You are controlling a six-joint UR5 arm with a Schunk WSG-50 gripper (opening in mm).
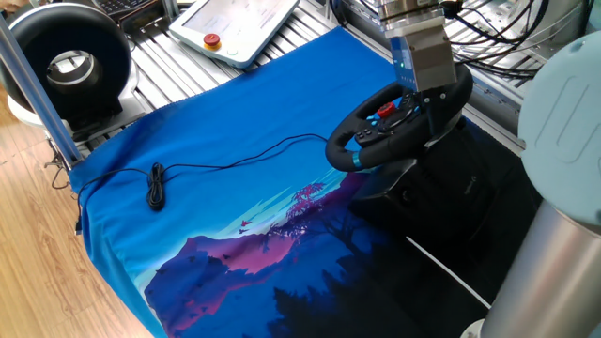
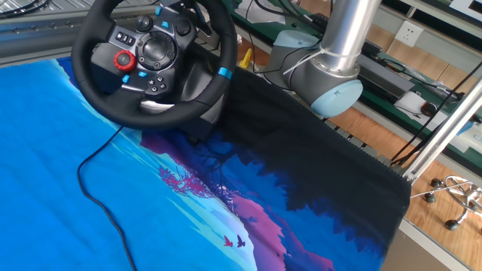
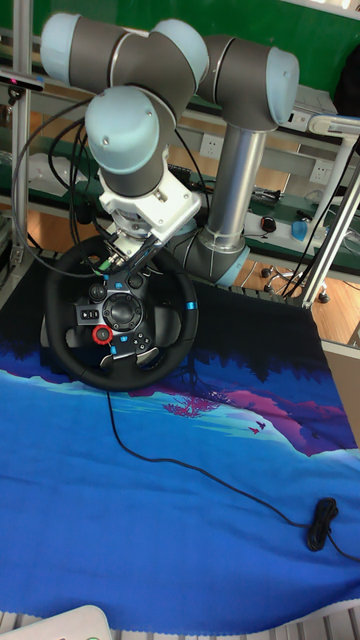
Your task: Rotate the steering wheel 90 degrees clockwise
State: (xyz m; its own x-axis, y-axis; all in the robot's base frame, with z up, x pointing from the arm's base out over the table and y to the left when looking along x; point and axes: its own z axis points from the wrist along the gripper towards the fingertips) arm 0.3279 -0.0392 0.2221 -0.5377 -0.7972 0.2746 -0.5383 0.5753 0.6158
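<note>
my two-finger gripper (image 3: pixel 128 262) sits at the top rim of the black padded steering wheel (image 3: pixel 120 318); i can't tell if it's pinching.

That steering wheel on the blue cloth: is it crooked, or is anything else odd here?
The steering wheel does sit turned: its blue rim stripe is at the side, not the top. Its black cable trails loose across the cloth to a coiled end. Nothing looks spilled or broken.

A robotics lab: aluminium frame posts (image 1: pixel 33 84), cable bundles (image 1: pixel 488 28), teach pendant (image 1: pixel 235 26).
</note>
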